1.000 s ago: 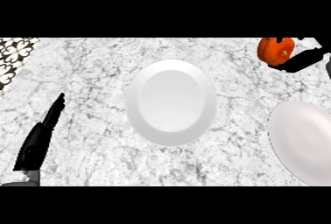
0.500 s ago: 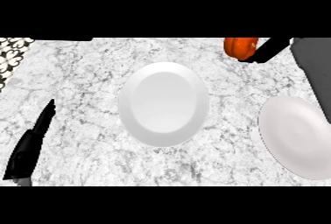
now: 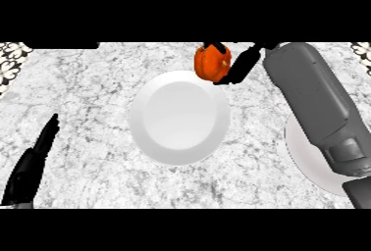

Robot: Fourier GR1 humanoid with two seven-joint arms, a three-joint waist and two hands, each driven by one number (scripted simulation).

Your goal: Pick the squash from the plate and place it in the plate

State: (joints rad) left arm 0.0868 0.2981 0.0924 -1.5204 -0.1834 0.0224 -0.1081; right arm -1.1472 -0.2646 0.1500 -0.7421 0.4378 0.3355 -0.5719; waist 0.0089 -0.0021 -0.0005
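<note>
Head view. The right hand [image 3: 240, 68] has its dark fingers curled against the top and right side of the squash [image 3: 211, 62] and holds it. The squash shows over the far right rim of the centre plate [image 3: 179, 128], half over the rim and half over the counter [image 3: 87, 93]. How high it is above the plate cannot be told from this angle. The grey forearm [image 3: 313, 100] crosses above the right plate [image 3: 303, 164] and hides much of it.

The left hand [image 3: 32, 165] rests at the lower left, fingers straight, holding nothing.

Risks, as judged:
- Letting go here would likely put the squash on the sloped rim. A round body could then roll off onto the counter, so it needs carrying nearer the plate's middle first.
- The fingers show only at the top and right side, so the squash may slip or turn during the carry.
- The forearm could nudge the right plate if it drops lower; its clearance is not visible.
</note>
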